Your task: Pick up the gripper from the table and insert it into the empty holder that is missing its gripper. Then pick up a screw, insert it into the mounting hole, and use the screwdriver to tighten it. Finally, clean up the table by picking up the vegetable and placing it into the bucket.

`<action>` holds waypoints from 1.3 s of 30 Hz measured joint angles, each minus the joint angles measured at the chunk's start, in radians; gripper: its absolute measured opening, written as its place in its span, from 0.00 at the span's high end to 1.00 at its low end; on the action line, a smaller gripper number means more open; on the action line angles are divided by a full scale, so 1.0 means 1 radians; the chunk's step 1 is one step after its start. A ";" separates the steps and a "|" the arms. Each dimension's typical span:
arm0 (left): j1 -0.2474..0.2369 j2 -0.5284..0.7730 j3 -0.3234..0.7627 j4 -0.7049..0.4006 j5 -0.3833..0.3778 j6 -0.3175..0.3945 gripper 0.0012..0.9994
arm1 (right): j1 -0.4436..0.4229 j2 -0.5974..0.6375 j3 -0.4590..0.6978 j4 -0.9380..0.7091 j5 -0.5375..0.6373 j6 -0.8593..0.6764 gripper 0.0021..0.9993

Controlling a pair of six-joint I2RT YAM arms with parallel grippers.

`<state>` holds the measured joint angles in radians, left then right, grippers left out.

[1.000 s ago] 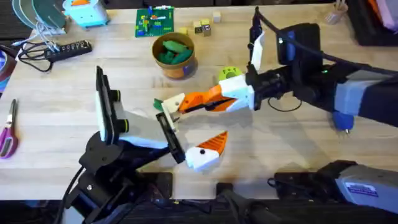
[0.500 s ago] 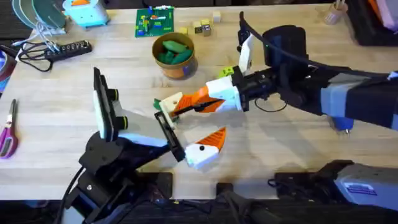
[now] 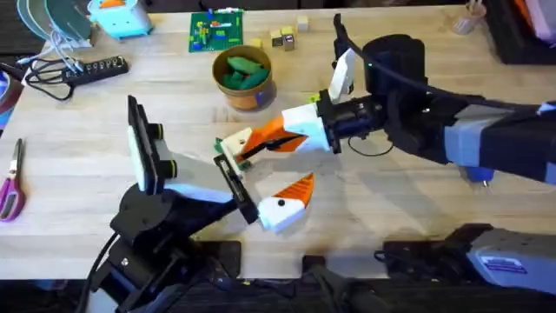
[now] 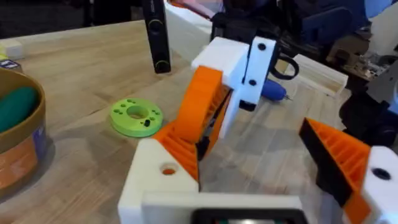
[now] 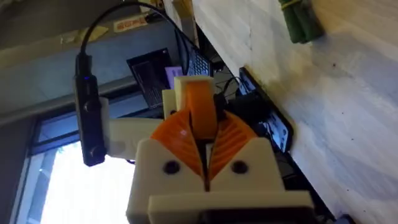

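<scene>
My right gripper (image 3: 271, 137) is shut on the small orange gripper (image 5: 199, 109) and holds its base against the white empty holder (image 3: 233, 143) on my left arm's near finger. From the left wrist the holder (image 4: 155, 180) sits low, with the orange piece (image 4: 200, 106) leaning onto it. My left gripper (image 3: 265, 169) is open, its other orange-padded finger (image 4: 348, 158) well apart. The dark green vegetable (image 3: 221, 147) lies on the table (image 3: 391, 217) beside the holder and also appears from the right wrist (image 5: 300, 20). The orange bucket (image 3: 252, 96) stands behind. The blue screwdriver (image 3: 478, 169) lies under the right arm.
A lime-green disc (image 4: 135, 116) lies between the bucket and the right gripper. Pink-handled scissors (image 3: 10, 183) sit at the left edge, a power strip (image 3: 87, 69) at the back left, a green circuit board (image 3: 217, 30) and small wooden blocks (image 3: 287, 36) at the back.
My right arm has swung left and slightly back, carrying the orange gripper up to the left arm's holder. The left arm has barely shifted.
</scene>
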<state>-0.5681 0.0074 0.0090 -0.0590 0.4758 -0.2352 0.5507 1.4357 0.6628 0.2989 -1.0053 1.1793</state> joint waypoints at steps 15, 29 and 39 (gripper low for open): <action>0.000 0.000 0.000 0.002 0.019 0.003 0.01 | 0.010 0.000 0.000 -0.005 -0.010 -0.019 0.77; -0.012 0.000 0.000 0.003 0.081 0.022 0.01 | 0.022 0.011 0.000 0.073 -0.082 -0.038 0.48; -0.012 0.000 0.000 0.003 0.096 0.025 0.01 | -0.020 0.011 0.000 0.083 -0.088 -0.040 0.21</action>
<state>-0.5800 0.0074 0.0090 -0.0559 0.5722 -0.2100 0.5306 1.4467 0.6624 0.3822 -1.0936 1.1398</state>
